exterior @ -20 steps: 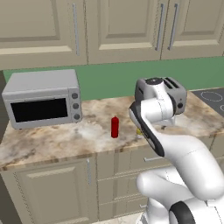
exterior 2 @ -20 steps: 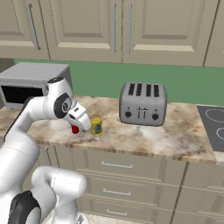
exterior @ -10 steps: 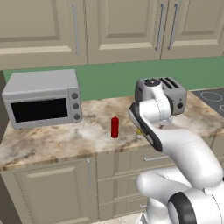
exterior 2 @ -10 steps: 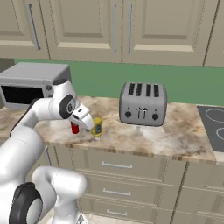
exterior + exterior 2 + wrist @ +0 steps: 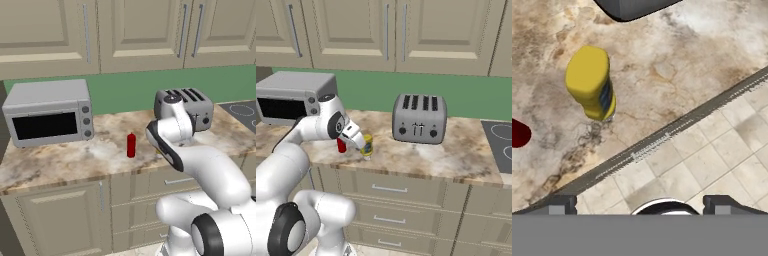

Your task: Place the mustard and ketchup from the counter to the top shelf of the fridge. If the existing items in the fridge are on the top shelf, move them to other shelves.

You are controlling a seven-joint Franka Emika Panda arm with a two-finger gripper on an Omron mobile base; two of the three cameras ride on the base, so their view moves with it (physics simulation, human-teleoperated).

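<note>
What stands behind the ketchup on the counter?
Behind the ketchup lie bare counter and green wall; the oven sits back-left. The mustard and the toaster stand to its right.

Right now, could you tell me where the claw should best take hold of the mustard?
Probably around the mustard's wide body, coming down from above. It stands upright on the counter, clear of the ketchup beside it, and the open claw already looks down on it.

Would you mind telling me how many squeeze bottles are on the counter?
2. The ketchup stands right of the toaster oven; the mustard stands beside it near the counter edge, left of the toaster.
</note>
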